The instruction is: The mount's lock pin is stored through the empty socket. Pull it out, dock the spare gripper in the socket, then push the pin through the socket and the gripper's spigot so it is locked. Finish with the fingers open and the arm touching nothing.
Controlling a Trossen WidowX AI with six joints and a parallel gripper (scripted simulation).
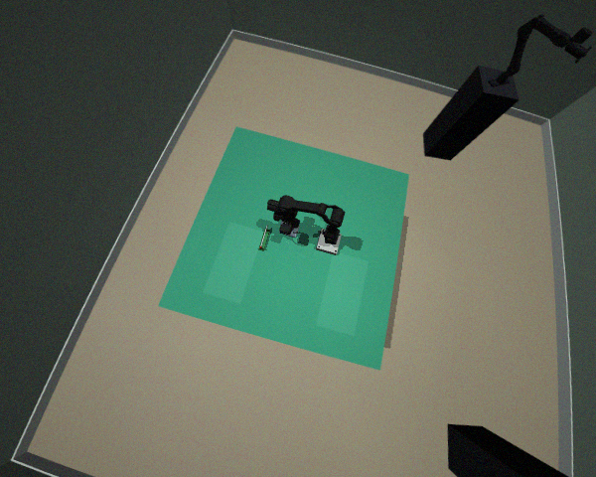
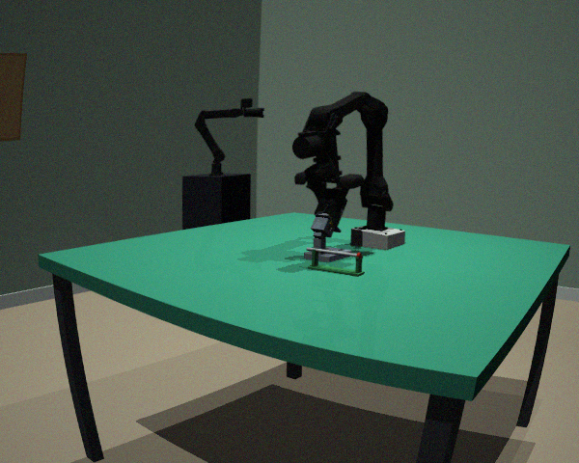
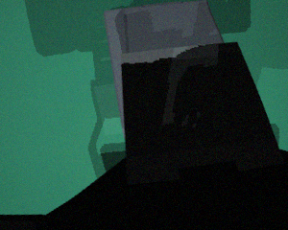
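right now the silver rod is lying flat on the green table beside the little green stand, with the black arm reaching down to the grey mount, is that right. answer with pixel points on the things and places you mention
Not quite: the silver rod [image 1: 263,238] [image 2: 332,252] lies across the top of the green stand [image 1: 265,239] [image 2: 335,271], raised off the table, as the exterior view shows. The black arm [image 1: 308,207] [image 2: 374,154] does reach down to the grey mount [image 2: 336,258].

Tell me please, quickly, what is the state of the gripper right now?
Gripper: closed on something, probably the spare gripper, but it is too dark to be sure.
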